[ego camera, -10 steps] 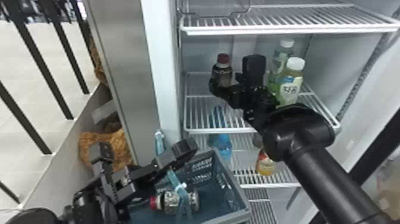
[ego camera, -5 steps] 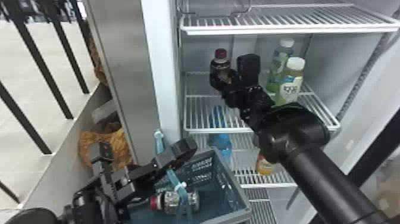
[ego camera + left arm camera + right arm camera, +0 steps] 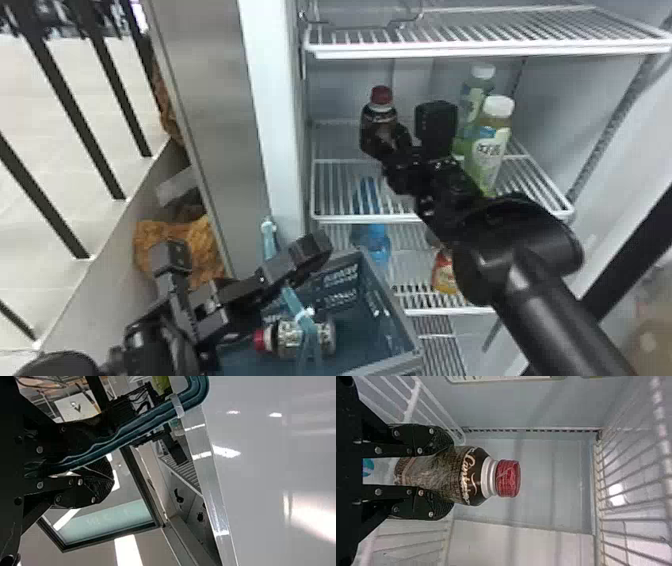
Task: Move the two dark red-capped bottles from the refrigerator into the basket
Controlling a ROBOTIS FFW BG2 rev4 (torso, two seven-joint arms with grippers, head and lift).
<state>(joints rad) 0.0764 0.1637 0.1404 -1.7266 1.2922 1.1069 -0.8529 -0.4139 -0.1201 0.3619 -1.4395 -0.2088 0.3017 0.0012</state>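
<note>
One dark red-capped bottle [image 3: 372, 122] is held upright over the fridge's middle shelf by my right gripper [image 3: 399, 139]; its base is hidden. In the right wrist view, both fingers of the right gripper [image 3: 445, 475] press the sides of that bottle [image 3: 472, 477], with the red cap beyond them. The other red-capped bottle [image 3: 285, 337] lies on its side in the basket [image 3: 382, 300], under a teal strap-like handle. Above the basket's left part, my left gripper [image 3: 310, 247] is at the handle. In the left wrist view, the left gripper [image 3: 95, 457] is shut on the basket handle [image 3: 146, 425].
Two white-capped green bottles [image 3: 487, 145] stand on the same shelf [image 3: 365, 217], to the right. The upper shelf [image 3: 475, 49] spans overhead. Lower down are a blue bottle [image 3: 378, 242] and an orange one [image 3: 445, 275]. The fridge's white side edge [image 3: 272, 100] is at left.
My right gripper and the bottle in it first shifted slightly left and up, then back toward the right and a little down. The left arm, basket and lying bottle look unmoved.
</note>
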